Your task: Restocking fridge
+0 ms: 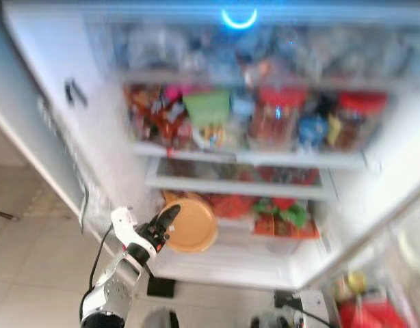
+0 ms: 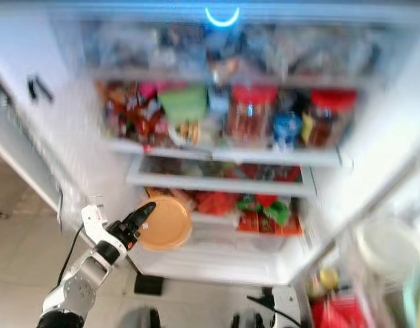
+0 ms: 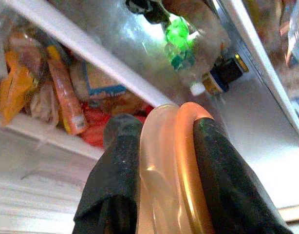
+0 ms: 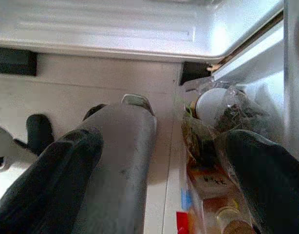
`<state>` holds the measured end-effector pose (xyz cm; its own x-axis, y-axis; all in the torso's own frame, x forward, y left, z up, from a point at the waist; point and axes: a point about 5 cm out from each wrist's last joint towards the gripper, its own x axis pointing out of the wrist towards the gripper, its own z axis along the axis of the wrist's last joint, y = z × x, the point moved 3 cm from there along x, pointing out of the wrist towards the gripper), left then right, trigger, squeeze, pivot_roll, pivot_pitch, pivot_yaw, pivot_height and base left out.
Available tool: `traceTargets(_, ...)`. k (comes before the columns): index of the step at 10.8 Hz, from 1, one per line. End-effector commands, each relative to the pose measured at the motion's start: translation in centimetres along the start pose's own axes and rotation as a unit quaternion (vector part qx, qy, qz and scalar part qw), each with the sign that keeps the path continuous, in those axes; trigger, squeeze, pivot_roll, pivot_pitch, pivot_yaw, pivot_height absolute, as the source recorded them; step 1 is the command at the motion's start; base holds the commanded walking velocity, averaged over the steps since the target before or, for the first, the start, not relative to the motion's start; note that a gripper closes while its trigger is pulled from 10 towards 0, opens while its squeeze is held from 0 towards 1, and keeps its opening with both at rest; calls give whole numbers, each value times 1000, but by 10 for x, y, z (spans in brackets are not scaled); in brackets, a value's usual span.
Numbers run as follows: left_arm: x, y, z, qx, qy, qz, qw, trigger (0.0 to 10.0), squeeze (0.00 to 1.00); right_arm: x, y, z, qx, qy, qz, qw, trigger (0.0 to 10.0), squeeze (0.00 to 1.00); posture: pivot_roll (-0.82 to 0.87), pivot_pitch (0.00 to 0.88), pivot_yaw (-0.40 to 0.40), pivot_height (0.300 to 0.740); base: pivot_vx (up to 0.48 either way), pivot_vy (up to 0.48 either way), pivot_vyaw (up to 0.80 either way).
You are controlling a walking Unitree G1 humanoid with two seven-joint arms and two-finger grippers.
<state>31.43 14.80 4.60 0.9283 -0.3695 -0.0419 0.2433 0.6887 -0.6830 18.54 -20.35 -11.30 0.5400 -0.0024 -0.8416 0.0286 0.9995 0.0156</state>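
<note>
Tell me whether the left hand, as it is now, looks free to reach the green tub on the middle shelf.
Probably not yet. The left hand is shut on a clear tub with an orange lid low in the fridge, and the green tub sits a shelf higher, so the orange-lidded tub would need setting down first.

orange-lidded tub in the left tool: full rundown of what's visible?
The orange-lidded tub is round, shallow and glossy, plastic by its look, with a raised rim. It stands nearly on edge, face toward the camera, at the lower left of the open fridge, before the bottom shelf's red and green packs. The left tool is shut on its left rim; the wrist view shows the rim pinched between both black fingers.
</note>
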Motion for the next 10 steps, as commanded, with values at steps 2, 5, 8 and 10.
traceTargets(2, -1, 2, -1, 3, -2, 6, 1000, 10000, 0, -2, -2, -15, 2, 24, -2, 1000, 10000, 0, -32, 87, 25, 637, 0, 0, 0)
traceTargets(5, 4, 2, 7, 5, -18, 7, 1000, 10000, 0, -2, -1, -14, 3, 23, 2, 1000, 10000, 0, -36, 85, 26, 637, 0, 0, 0)
traceTargets(8, 6, 0, 10, 3, -25, 1, 1000, 10000, 0, -2, -1, -14, 7, 20, 2, 1000, 10000, 0, -40, 83, 27, 637, 0, 0, 0)
traceTargets(10, 8, -3, 12, 5, -33, -8, 999, 10000, 0, -2, -1, -14, 10, 19, 3, 1000, 10000, 0, -37, 82, 26, 637, 0, 0, 0)
